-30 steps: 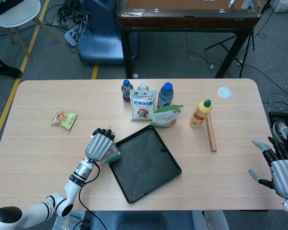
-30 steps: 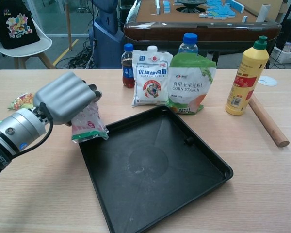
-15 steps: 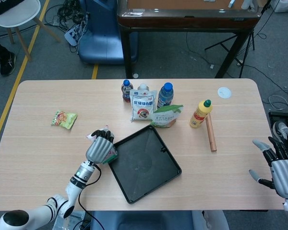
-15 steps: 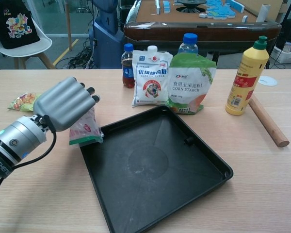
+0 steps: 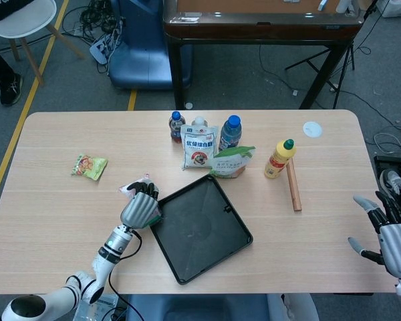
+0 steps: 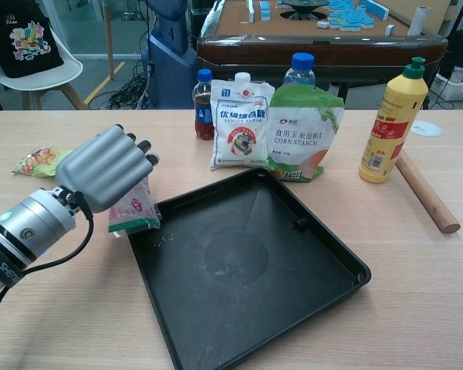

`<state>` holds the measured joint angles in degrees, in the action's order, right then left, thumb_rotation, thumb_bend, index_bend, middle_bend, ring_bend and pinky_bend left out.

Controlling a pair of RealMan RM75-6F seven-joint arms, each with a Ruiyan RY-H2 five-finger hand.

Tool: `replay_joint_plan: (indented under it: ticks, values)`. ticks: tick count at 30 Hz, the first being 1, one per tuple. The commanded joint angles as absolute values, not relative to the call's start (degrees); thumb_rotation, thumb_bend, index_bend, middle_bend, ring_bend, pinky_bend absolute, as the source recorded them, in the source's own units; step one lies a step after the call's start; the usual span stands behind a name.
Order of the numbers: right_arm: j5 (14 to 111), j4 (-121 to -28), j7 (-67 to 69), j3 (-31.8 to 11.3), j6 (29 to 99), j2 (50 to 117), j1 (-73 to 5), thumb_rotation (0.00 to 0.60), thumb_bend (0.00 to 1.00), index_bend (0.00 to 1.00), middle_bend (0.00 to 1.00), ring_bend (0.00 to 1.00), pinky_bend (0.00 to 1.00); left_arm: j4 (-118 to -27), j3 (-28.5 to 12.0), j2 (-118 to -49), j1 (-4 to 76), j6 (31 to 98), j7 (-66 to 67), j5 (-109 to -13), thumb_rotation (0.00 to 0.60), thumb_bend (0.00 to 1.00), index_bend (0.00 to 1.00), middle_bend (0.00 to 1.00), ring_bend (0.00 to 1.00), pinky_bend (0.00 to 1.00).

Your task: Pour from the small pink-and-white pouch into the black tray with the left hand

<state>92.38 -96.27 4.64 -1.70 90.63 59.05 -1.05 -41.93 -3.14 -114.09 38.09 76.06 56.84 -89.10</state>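
My left hand [image 6: 108,166] [image 5: 140,207] grips the small pink-and-white pouch [image 6: 135,208] [image 5: 155,217], whose green-edged lower end hangs over the near-left rim of the black tray [image 6: 324,239] [image 5: 237,227]. A few pale specks lie on the tray floor near that rim. The pouch's upper part sticks out past my fingers. My right hand [image 5: 387,234] hangs off the table's right edge with fingers spread and nothing in it; the chest view does not show it.
Behind the tray stand a small cola bottle [image 6: 204,104], a white sugar bag [image 6: 241,122], a blue-capped bottle [image 6: 299,69] and a green corn starch pouch [image 6: 305,132]. A yellow squeeze bottle [image 6: 389,123] and wooden rolling pin [image 6: 426,193] lie right. A snack packet [image 6: 35,160] lies left.
My left hand has drawn back slightly to the left with the pouch, whose lower end still hangs over the tray's left corner. The right hand has stayed put.
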Motion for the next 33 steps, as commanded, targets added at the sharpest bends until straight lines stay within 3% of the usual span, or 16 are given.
replay_joint_plan:
  ticks: [1,17,25,33]
  values:
    - [92.28,-96.23,4.6,-1.67,90.51,59.09,-1.04,0.6,0.19,0.16,0.24,0.06,0.09,-42.85,-4.09,-114.02,37.89,75.99,55.36,-88.31,0.6,0.21,0.41,0.56,0.5,0.56]
    - [92.17,-96.37,4.31,-1.82,90.39,59.18,-1.12,0.6,0.19,0.16,0.24,0.06,0.09,-58.42,-9.34,-106.99,38.19,69.08,41.89,-81.46,0.6,0.21,0.4,0.56,0.5,0.56]
    - [91.93,-96.28,4.34,-1.91,90.25,59.29,-1.15,0.6,0.19,0.16,0.24,0.06,0.09,-71.77,-15.77,-101.06,38.48,58.84,34.48,-68.43,0.6,0.21,0.4,0.56,0.49,0.56]
    - [91.65,-96.05,4.55,-1.97,90.17,59.4,-1.11,0.6,0.19,0.16,0.24,0.06,0.09,-74.59,-20.47,-97.74,40.09,51.67,25.95,-58.51,0.6,0.21,0.4,0.55,0.49,0.56]
